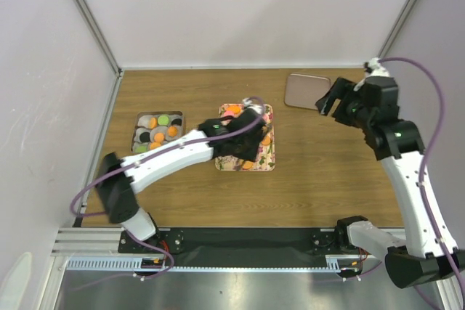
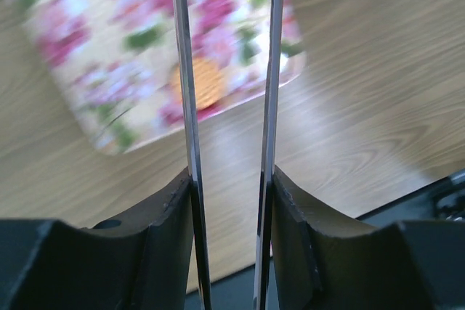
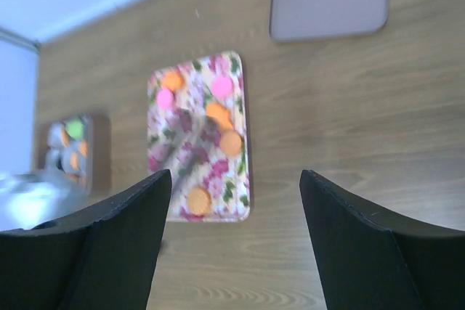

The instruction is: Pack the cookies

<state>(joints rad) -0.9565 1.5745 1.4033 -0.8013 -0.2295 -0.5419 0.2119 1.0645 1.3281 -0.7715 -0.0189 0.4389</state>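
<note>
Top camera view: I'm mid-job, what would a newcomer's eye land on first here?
The flowered tray at the middle of the table, dotted with orange and pink cookies, with the left arm stretched over it. Next, the box to its left, filled with white paper cups and more coloured cookies. Last, the right tool hanging open beside a plain pinkish plate at the far right.

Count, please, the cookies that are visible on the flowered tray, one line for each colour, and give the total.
orange cookies: 4
pink cookies: 2
Total: 6 in view on the flowered tray; the left arm reaching over it may hide more.
</note>
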